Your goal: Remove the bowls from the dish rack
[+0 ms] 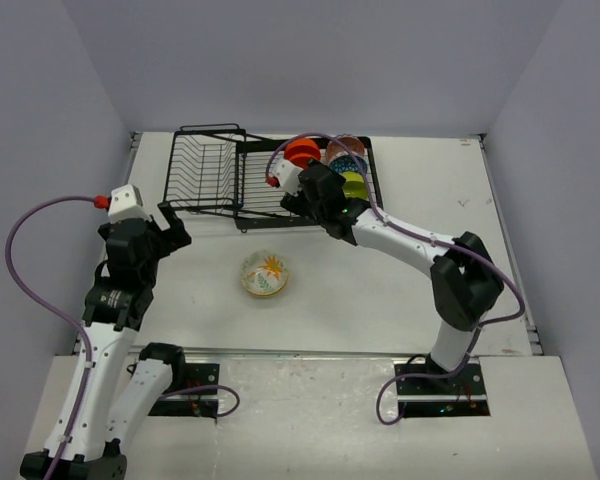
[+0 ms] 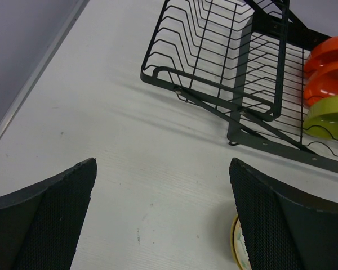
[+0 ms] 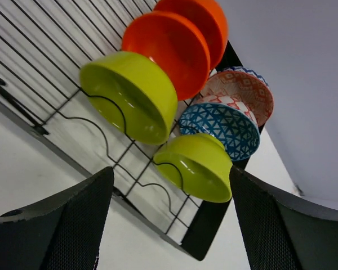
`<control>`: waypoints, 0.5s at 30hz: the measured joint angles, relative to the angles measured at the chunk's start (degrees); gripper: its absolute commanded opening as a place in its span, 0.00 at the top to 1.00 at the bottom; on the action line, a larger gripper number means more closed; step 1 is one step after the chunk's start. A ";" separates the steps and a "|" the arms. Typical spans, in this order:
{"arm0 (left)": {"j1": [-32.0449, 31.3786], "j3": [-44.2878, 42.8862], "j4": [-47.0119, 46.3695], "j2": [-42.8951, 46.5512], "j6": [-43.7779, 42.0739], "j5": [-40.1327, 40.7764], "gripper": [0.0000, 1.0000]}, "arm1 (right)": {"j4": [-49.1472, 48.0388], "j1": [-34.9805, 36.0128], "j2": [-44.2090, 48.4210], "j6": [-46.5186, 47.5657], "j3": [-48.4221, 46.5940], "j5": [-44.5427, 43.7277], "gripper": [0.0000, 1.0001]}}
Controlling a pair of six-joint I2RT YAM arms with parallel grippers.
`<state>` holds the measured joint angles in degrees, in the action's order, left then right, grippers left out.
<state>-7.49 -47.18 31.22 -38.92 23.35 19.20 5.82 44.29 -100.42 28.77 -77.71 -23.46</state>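
The black wire dish rack stands at the back of the table. Its right part holds several bowls on edge: two orange-red, two lime green, a blue patterned one and a pinkish patterned one. The cream floral bowl sits upright on the table in front of the rack. My right gripper is open and empty at the rack's front edge, the nearest lime bowl just ahead of it. My left gripper is open and empty above the table, left of the floral bowl.
The rack's left basket section holds nothing. Grey walls close in the table at the back and both sides. The table's left edge runs near the left arm.
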 measured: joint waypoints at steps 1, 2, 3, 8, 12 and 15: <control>0.00 0.09 -0.02 0.44 0.00 -0.20 0.00 | -0.63 -0.76 -1.14 2.71 0.00 0.07 0.17; 0.00 0.11 -0.04 0.83 0.00 -0.39 0.00 | -1.11 -1.44 -2.32 5.44 -0.02 0.22 0.17; 0.00 0.13 -0.11 1.11 0.00 -0.57 0.00 | -1.55 -2.34 -3.65 8.41 -0.24 0.44 0.18; -0.02 0.15 -0.22 1.84 -0.02 -1.27 0.00 | -5.03 -3.04 -9.94 16.33 -3.61 0.70 0.23; -0.02 0.17 -0.22 1.88 -0.02 -1.70 0.00 | -9.92 -2.80 -15.96 21.29 -6.88 0.17 0.32; -0.02 0.17 -0.24 1.88 -0.04 -2.01 0.00 | -12.72 -2.73 -19.71 23.69 -8.20 -0.02 0.38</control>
<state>-7.51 -47.00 30.98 -37.04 23.31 17.19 -6.90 41.56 -120.14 52.47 -85.91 -23.49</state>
